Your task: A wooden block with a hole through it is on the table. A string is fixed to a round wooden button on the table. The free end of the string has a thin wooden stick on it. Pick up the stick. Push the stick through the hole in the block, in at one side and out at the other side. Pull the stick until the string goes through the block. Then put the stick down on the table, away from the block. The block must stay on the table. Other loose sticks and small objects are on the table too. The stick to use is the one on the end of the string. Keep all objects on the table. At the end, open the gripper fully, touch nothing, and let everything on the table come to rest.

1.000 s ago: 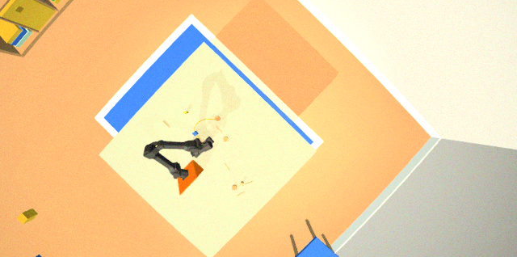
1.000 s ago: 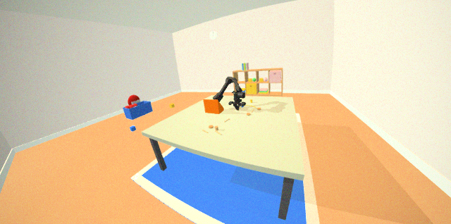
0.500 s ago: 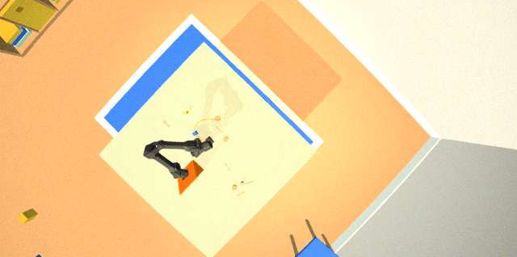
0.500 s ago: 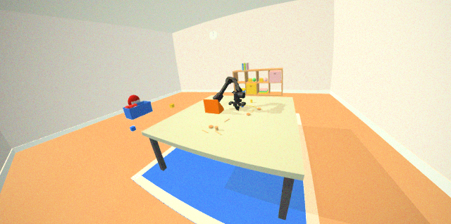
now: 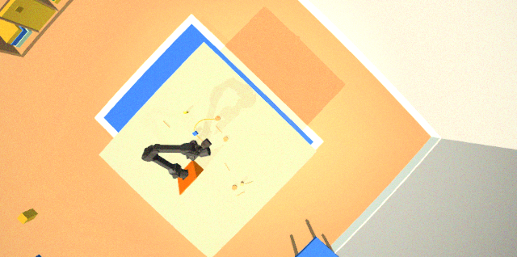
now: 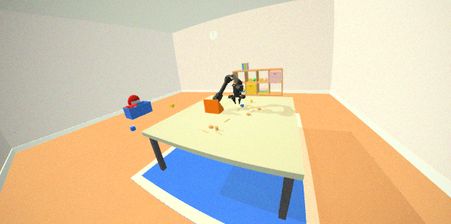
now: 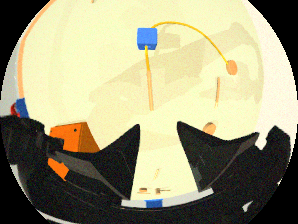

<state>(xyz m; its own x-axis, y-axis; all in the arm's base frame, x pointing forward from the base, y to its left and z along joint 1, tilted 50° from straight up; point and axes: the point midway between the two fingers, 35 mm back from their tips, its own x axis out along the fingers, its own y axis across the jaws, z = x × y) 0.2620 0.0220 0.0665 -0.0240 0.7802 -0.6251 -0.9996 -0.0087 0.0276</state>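
Observation:
The blue block (image 5: 195,132) (image 6: 242,106) (image 7: 147,38) stands on the table. The yellow string (image 7: 172,22) curves from the round wooden button (image 5: 217,118) (image 6: 259,108) (image 7: 231,67) to the block's far side and comes out at its near side. The hole itself is not visible. The stick (image 7: 150,92) on the string's end lies on the table, in line with the short piece of string and apart from the block. My gripper (image 6: 237,102) (image 7: 158,126) is open and empty, raised above the table, with its fingertips just short of the stick's near end in the wrist view.
A loose stick (image 5: 219,128) (image 7: 218,91) and a wooden disc (image 5: 225,138) (image 6: 248,114) (image 7: 209,128) lie right of the string's stick in the wrist view. An orange wedge (image 5: 190,178) (image 6: 213,106) stands by the arm's base. A small yellow object (image 5: 186,112) and several loose pieces lie farther off.

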